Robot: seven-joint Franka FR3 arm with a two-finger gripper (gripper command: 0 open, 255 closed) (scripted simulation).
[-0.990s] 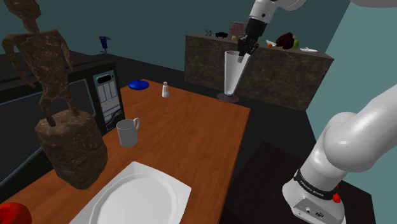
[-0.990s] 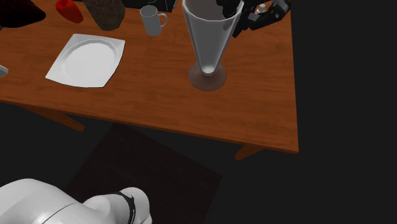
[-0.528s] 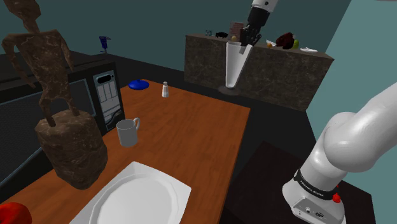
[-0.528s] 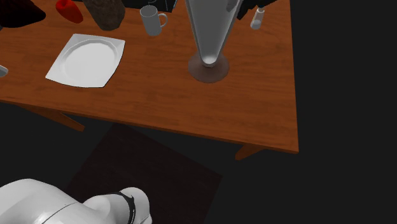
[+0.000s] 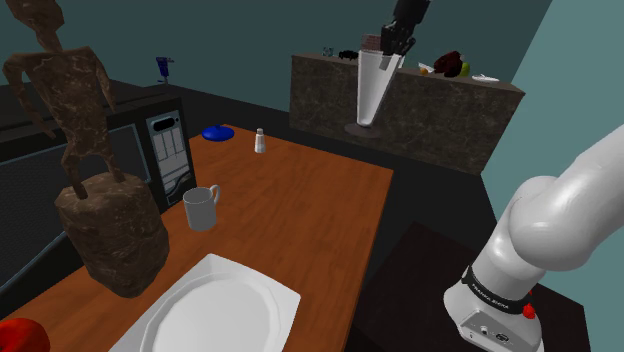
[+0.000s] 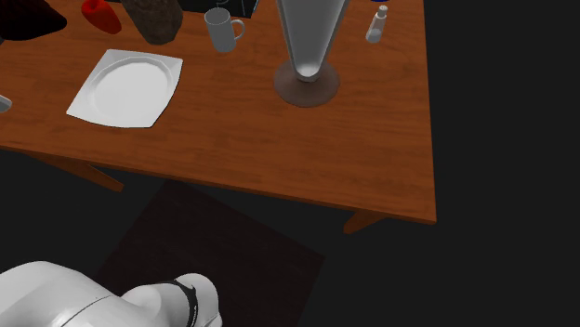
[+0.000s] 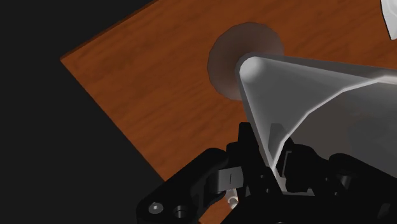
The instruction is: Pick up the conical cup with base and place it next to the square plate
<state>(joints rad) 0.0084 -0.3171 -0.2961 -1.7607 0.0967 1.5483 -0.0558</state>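
Grey conical cup [image 5: 372, 92], rim pinched tight in the claw [image 5: 388, 60], body hanging beneath it.

wooden table [image 5: 310, 210], grey mug [image 5: 200, 208], brown rocky statue [image 5: 100, 225], small shaker [image 5: 259, 141], blue dish [image 5: 217, 132]

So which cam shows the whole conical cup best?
Shoulder view: the conical cup shows whole, rim to base, the claw at its rim. The second exterior view cuts off its top, leaving lower cone and base. The wrist view looks along its wall from the rim.
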